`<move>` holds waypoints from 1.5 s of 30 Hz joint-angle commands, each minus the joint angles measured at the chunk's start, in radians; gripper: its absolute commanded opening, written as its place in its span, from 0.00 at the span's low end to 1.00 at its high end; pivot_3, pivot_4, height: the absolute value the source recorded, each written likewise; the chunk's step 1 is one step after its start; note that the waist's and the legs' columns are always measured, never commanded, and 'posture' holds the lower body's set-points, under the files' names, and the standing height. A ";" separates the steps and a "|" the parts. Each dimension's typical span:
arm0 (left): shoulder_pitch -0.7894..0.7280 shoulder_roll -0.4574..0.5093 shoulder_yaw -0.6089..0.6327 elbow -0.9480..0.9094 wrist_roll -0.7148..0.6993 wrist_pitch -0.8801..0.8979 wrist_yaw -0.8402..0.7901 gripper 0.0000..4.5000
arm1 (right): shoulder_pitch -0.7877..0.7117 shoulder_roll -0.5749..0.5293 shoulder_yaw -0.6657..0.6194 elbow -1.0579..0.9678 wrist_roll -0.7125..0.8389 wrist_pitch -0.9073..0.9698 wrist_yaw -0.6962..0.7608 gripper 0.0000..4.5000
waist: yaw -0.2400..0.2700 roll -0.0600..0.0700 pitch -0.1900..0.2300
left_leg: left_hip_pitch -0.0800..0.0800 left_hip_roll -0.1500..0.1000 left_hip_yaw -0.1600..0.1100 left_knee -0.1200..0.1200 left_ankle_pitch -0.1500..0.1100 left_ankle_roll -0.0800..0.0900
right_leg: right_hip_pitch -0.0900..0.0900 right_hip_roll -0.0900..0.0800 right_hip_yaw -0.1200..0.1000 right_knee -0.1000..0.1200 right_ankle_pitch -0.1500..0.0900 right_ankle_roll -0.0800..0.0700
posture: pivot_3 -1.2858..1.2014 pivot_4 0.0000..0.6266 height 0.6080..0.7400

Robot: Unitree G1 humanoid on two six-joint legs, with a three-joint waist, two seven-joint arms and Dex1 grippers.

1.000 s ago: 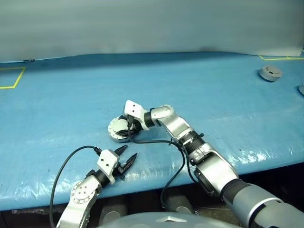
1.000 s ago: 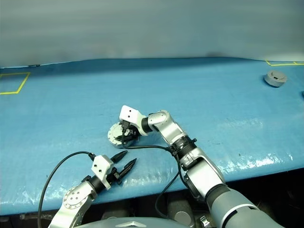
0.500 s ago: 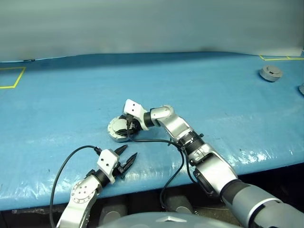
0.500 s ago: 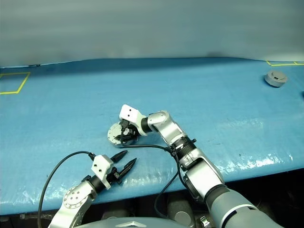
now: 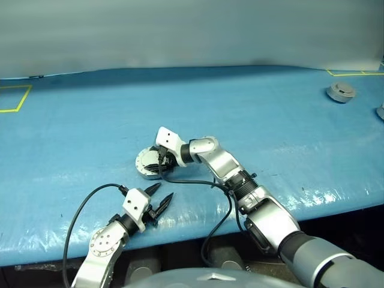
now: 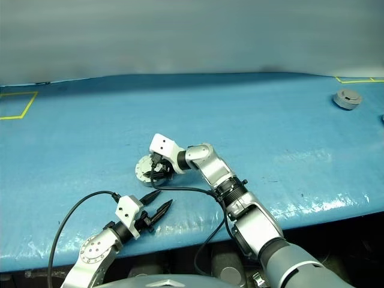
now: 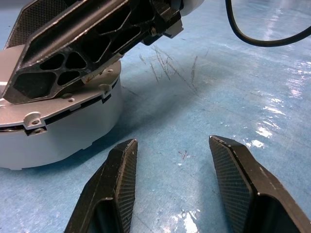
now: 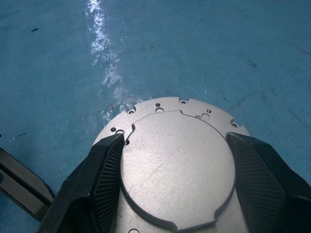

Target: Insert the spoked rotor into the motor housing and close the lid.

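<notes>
Right wrist view: lid [image 8: 177, 160] covering motor housing [image 7: 53, 131].

A blue table cover [image 5: 90, 120], glossy and faintly wrinkled, spreads across the work surface and catches pale glare near its front edge. Yellow tape outlines [image 5: 17, 98] mark its far corners. Behind it stands a plain grey wall [image 5: 180, 30].

A glossy blue-covered desk [image 5: 90, 120] carries yellow tape corner markings at its far left [image 5: 18, 99] and far right [image 5: 354, 73]. A small round grey metal part [image 5: 342, 92] sits just beside the right marking.
</notes>
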State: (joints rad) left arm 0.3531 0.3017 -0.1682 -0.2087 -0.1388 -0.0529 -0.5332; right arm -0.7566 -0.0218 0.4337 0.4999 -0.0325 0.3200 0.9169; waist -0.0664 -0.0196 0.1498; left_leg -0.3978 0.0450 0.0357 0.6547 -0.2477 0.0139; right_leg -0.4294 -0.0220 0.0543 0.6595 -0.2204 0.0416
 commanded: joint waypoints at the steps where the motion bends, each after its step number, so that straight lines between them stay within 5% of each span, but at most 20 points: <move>1: 0.001 -0.002 -0.002 -0.016 -0.010 -0.007 -0.003 0.56 | 0.018 0.004 0.013 -0.012 -0.013 0.031 -0.016 0.67 | 0.000 0.000 0.000 | 0.000 0.000 0.000 0.000 0.000 0.000 | 0.000 0.000 0.000 0.000 0.000 0.000 | 0.52 0.24 1.00; 45: -0.001 -0.013 0.012 -0.026 -0.037 -0.003 0.005 0.56 | 0.009 -0.007 0.076 0.040 -0.085 0.058 -0.084 0.67 | -0.004 0.001 -0.001 | 0.004 0.001 0.000 0.000 0.000 0.000 | 0.001 0.001 0.000 0.002 0.000 0.000 | 0.52 0.24 1.00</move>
State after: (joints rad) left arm 0.3523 0.2848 -0.1618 -0.2087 -0.1707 -0.0497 -0.5257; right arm -0.7610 -0.0065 0.4842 0.4939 -0.0739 0.3383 0.8369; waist -0.0707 -0.0188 0.1492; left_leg -0.3941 0.0456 0.0354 0.6547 -0.2474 0.0143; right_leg -0.4283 -0.0213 0.0546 0.6609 -0.2205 0.0413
